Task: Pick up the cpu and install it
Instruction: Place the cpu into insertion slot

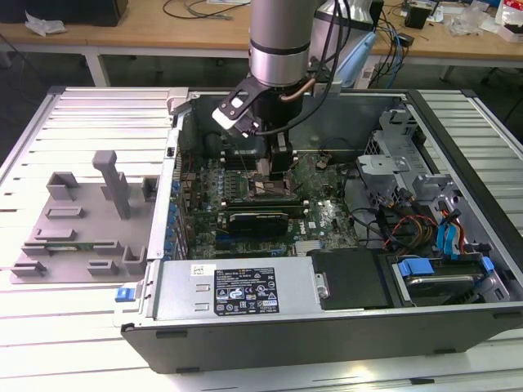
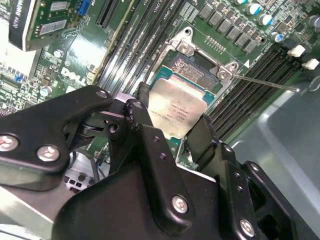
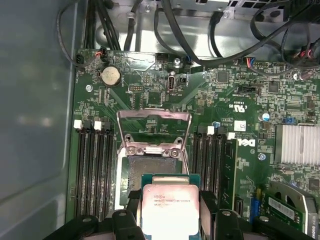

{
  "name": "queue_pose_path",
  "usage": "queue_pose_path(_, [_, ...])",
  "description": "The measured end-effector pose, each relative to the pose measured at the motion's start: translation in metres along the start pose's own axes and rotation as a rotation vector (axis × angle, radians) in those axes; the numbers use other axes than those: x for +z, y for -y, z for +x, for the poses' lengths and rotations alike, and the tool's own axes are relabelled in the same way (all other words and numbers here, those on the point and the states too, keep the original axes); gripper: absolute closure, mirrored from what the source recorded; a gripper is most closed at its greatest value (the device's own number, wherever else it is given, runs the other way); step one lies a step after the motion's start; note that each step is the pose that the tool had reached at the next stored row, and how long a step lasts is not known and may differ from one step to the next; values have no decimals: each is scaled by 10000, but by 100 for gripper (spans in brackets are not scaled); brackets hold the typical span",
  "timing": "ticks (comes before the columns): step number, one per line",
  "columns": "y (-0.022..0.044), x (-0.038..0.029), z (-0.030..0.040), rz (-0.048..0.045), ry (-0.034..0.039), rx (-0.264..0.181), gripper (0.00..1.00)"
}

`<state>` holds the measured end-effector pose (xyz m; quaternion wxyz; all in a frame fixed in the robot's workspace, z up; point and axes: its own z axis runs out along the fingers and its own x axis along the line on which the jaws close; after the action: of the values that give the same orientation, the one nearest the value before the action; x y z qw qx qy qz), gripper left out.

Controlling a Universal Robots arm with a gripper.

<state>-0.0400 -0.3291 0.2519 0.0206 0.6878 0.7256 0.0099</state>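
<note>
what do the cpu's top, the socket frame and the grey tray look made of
cpu: top looks like brushed metal, matt silver with soft glare; rim is green, likely circuit board.
socket frame: bare stamped metal, bright and reflective at the bends.
grey tray: probably moulded or printed plastic, uniform dull grey, no shine.

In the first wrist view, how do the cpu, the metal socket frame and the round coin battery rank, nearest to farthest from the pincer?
1. The cpu, held in the pincer.
2. The socket frame, open, between the memory slots.
3. The coin battery, well beyond the frame.
</note>
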Motion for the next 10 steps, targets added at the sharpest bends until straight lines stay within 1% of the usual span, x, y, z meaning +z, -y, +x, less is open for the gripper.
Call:
queue_pose_path(1, [1, 33, 1, -1, 0, 1, 45])
queue_pose_path(7, [0, 121, 10, -2, -1, 19, 45])
queue_pose_path(8, [-2, 150, 13, -1, 0, 26, 45])
queue_pose_path(10, [-4, 188, 17, 0, 2, 92, 45])
